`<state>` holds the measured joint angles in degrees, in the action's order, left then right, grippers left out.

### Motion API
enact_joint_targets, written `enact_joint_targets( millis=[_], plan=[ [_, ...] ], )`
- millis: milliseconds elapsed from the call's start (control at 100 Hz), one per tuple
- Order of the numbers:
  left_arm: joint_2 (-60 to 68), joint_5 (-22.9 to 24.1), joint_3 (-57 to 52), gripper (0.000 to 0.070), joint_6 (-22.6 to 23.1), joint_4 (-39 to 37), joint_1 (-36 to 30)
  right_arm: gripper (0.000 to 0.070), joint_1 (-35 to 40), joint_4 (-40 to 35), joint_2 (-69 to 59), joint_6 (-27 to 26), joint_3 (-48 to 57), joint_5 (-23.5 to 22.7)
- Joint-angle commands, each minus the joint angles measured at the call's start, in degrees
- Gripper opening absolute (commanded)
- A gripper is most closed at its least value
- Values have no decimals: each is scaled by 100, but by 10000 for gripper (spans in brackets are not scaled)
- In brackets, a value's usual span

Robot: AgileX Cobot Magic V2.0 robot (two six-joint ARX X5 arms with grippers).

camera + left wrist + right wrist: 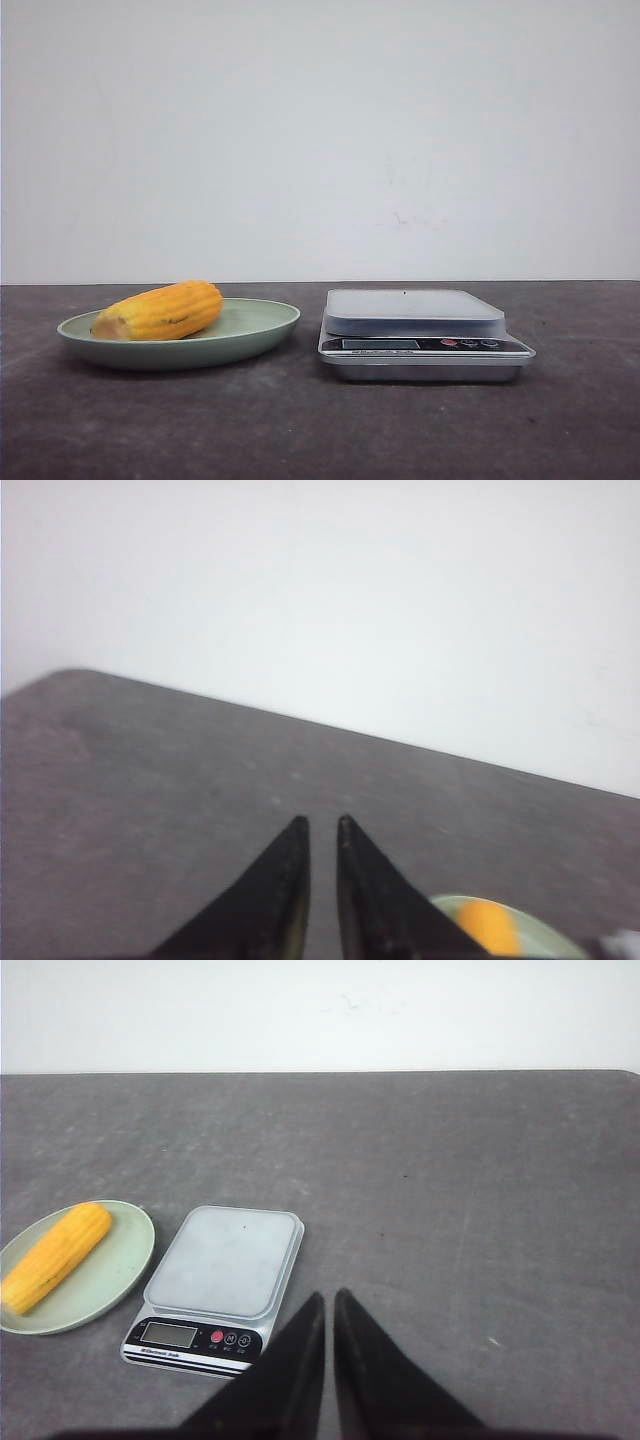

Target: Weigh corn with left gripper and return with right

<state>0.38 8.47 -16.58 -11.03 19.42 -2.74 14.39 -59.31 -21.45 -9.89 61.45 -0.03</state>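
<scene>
Dark grey worktop (300, 430) | stubby yellow corn cob (160, 311) lay on pale green plate (265, 325) | we judged it stiff, light; grip mid-cob | both fingers nearly closed, empty.

Left pincer (322, 825), right pincer (328, 1298): black, tapered pointed fingers

I see even, soft light; faint shadow under the pale green shallow plate (262, 331). My left wrist view is blurred throughout.
</scene>
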Motion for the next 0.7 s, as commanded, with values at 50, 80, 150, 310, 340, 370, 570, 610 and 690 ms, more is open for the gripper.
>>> enact_joint_targets(
  millis=[50,80,150,310,340,370,570,610,690],
  plan=[
    [-20,-166,640,0,149,-518,11,11,4,59,0,-55,52,4],
    [-20,-195,785,0,153,-632,11,11,4,59,-4,-55,52,4],
    [-20,-299,1078,0,203,-909,11,11,4,59,-7,-55,52,4],
    [-20,-302,1447,0,553,-1292,11,11,4,59,-7,-55,52,4],
    [-20,-313,1473,0,605,-1281,11,11,4,59,-7,-55,52,4],
    [-20,-315,1495,0,658,-1281,11,11,4,59,-7,-55,52,4],
    [-20,-313,1580,0,905,-1001,11,11,4,59,-7,-55,52,4],
    [-20,-313,1580,0,903,-876,11,11,4,59,-7,-55,52,4],
    [-20,-313,1580,0,903,-905,11,11,4,59,-7,-55,52,4]
  ],
)
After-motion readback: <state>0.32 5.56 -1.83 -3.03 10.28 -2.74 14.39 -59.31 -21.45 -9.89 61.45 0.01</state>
